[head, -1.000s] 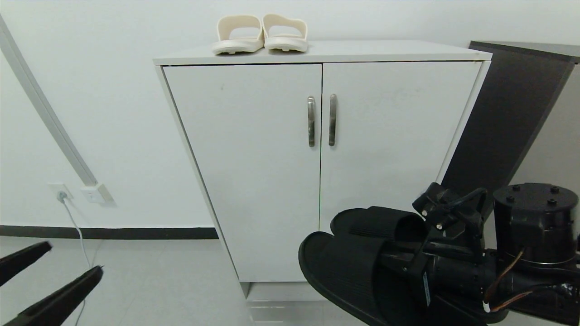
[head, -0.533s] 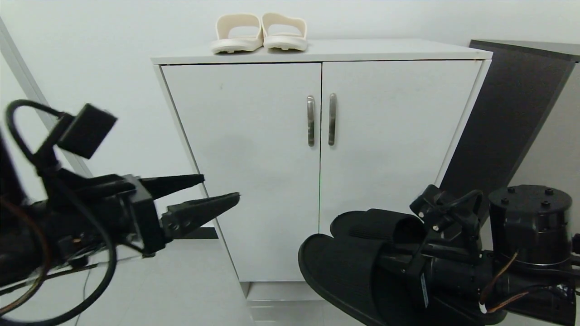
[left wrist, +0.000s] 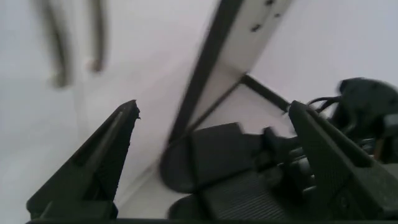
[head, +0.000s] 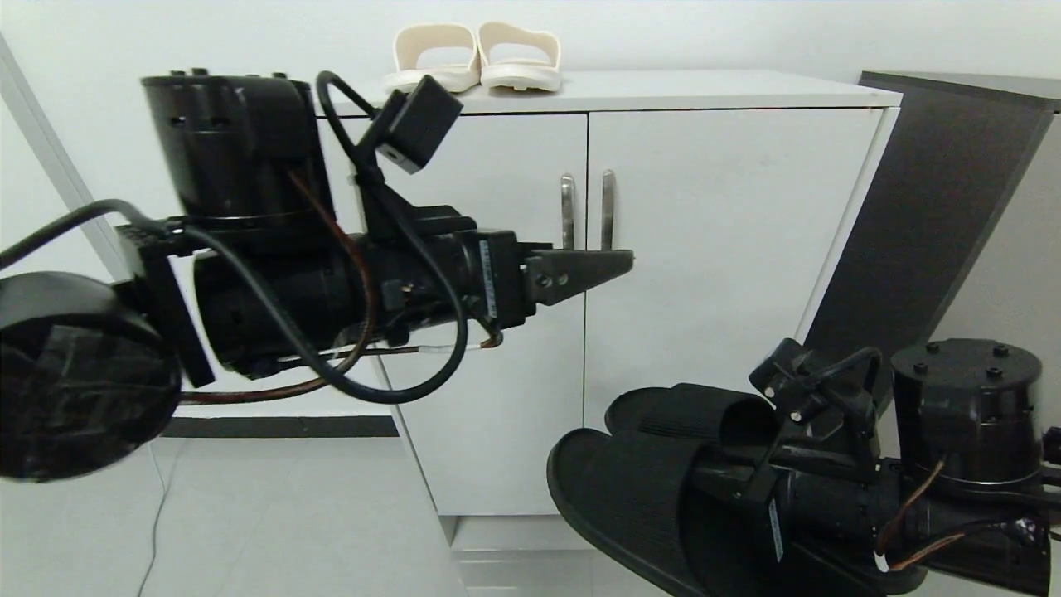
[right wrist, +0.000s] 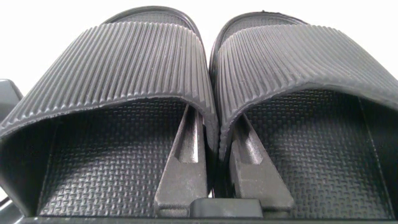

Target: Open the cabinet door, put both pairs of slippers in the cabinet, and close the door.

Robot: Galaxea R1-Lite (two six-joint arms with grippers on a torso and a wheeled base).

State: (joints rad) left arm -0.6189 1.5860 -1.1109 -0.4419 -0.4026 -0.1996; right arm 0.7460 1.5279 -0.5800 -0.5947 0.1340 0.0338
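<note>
The white cabinet [head: 729, 249] has both doors closed, and two metal handles [head: 608, 207] meet at the middle seam. A cream pair of slippers [head: 477, 58] rests on its top. My left gripper [head: 617, 264] hangs in front of the doors, its tip just below the handles and not touching them. In the left wrist view the left gripper [left wrist: 214, 137] stands open with nothing between its fingers. Low at the right, the black pair of slippers [head: 646, 473] is held in the air before the right door. My right gripper [right wrist: 215, 162] is shut on their two inner side walls.
A dark grey panel [head: 937, 215] stands right beside the cabinet. The white wall has a black skirting strip [head: 282, 427] along its foot. Light grey floor [head: 290, 514] spreads left of the cabinet, with a thin cable [head: 156, 539] hanging down.
My left arm rose from the lower left and swung right across the left door, bringing its open gripper up to the handles. The right arm kept still with the black slippers.
</note>
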